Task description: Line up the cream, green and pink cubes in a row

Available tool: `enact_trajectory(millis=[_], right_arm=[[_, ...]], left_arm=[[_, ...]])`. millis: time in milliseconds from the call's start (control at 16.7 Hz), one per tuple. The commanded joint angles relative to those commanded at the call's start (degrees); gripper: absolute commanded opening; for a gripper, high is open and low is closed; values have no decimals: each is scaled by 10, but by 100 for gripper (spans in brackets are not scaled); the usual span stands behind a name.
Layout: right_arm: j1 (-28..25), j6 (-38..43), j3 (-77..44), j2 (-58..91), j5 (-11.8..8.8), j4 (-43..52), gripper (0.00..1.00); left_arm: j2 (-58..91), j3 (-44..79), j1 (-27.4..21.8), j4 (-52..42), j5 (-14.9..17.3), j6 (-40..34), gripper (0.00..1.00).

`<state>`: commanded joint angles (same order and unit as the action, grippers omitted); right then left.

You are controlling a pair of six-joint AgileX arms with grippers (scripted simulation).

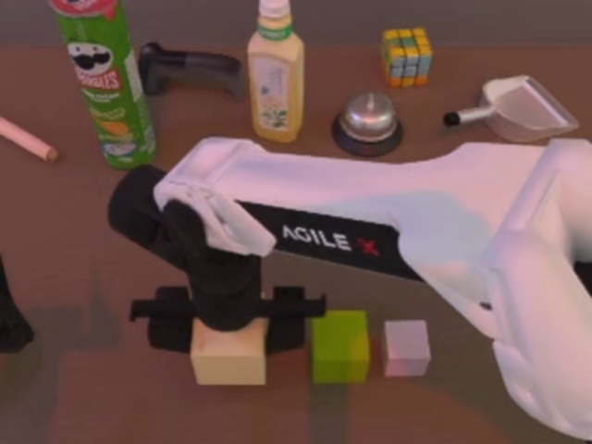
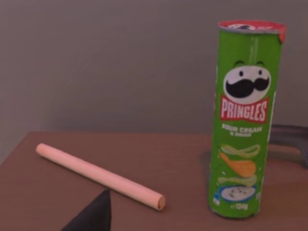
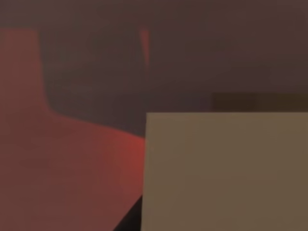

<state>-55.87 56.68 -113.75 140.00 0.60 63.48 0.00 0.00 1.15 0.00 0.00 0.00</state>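
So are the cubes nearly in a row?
Nearly. The green cube and pink cube already sit side by side. The right tool is over the cream cube, at the row's left end. What's left is letting go and pulling away.

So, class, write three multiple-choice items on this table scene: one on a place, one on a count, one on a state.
1. Which cube sits between the other two plain cubes?
A cream
B green
C pink

2. How many plain cubes stand in the row?
A two
B three
C four

3. Where is the right gripper?
A over the cream cube
B beside the bell
C off the table

Key: 1 B, the green cube lies between the cream cube and the pink cube. 2 B, three plain cubes line up. 3 A, the right gripper is directly above the cream cube.
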Motion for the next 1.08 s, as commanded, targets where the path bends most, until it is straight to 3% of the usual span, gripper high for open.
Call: enact_trajectory(millis=[240, 1020, 1080], right_arm=[[0, 0, 5, 1, 0, -5, 0], [0, 0, 5, 1, 0, -5, 98], [0, 0, 5, 1, 0, -5, 100]], left_arm=[[0, 0, 0, 0, 0, 0, 100], [0, 0, 0, 0, 0, 0, 100], [0, 0, 0, 0, 0, 0, 100]])
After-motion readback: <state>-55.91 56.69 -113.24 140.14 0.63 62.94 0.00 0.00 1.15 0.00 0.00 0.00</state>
